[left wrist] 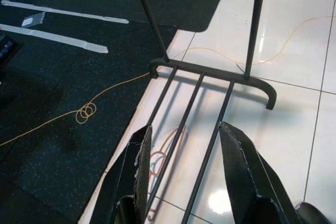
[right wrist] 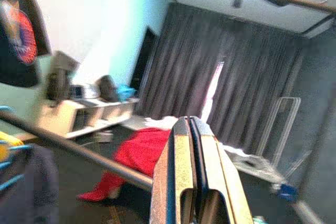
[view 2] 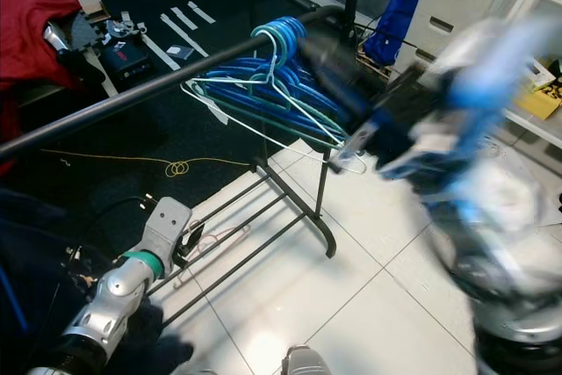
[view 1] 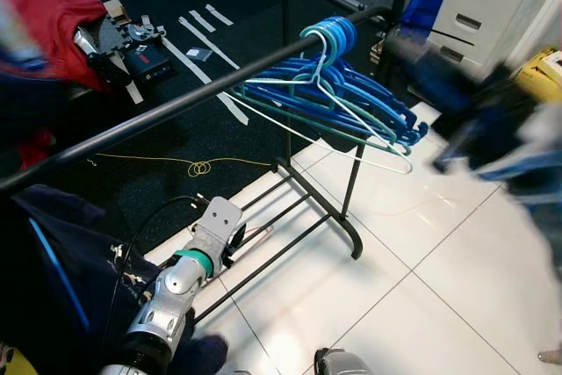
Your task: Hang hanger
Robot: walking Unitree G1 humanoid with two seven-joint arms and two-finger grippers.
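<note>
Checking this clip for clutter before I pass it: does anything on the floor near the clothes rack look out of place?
Yes. A thin yellow cord lies loose across the black mat, coiled into small loops near the clothes rack base. Strips of pale tape are stuck on the mat further back.

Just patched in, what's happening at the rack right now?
The robot stands at a clothes rail with a bunch of blue hangers at its far end. The right arm is a blur on the robot's right near that end, seemingly mid-swing; its tool is shut and empty. The left tool hangs open, low over the rack's floor bars.
</note>
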